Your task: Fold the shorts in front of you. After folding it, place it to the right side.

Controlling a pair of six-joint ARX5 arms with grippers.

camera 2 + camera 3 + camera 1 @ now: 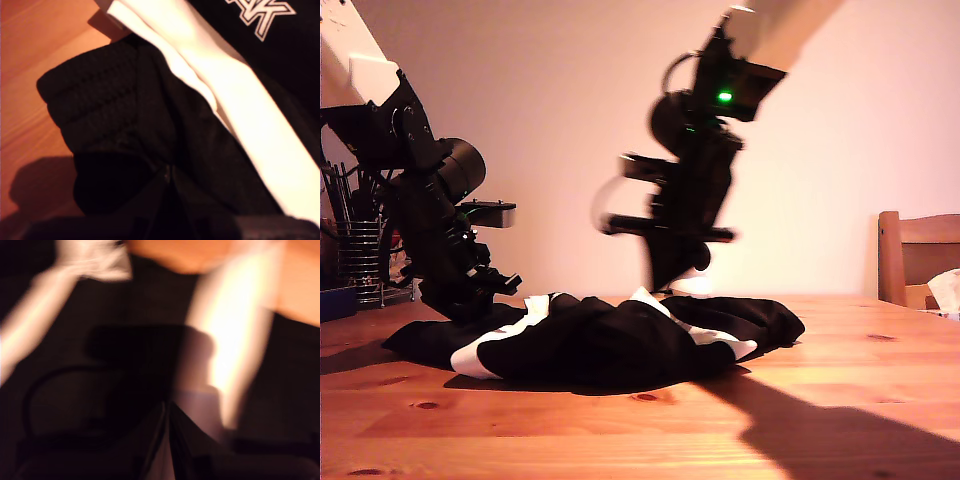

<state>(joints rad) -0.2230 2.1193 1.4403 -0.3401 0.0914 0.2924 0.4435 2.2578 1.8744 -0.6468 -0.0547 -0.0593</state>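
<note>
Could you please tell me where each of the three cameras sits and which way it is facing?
Exterior view: low at table height, facing the wall across the wooden table; both arms show above the shorts.
First wrist view: on my first gripper, looking close down at the shorts' waistband and white band; gripper barely visible.
Second wrist view: on my second gripper, blurred, looking down at fabric.
All three share the shorts.

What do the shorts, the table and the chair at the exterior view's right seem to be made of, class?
The shorts: soft black fabric, apparently a knit or mesh, since it rumples and shows a ribbed waistband; matte, with white bands.
The table: wood, with visible grain and knots and a smooth, slightly glossy finish.
The chair: probably wood, judging by its brown slatted back.
</note>
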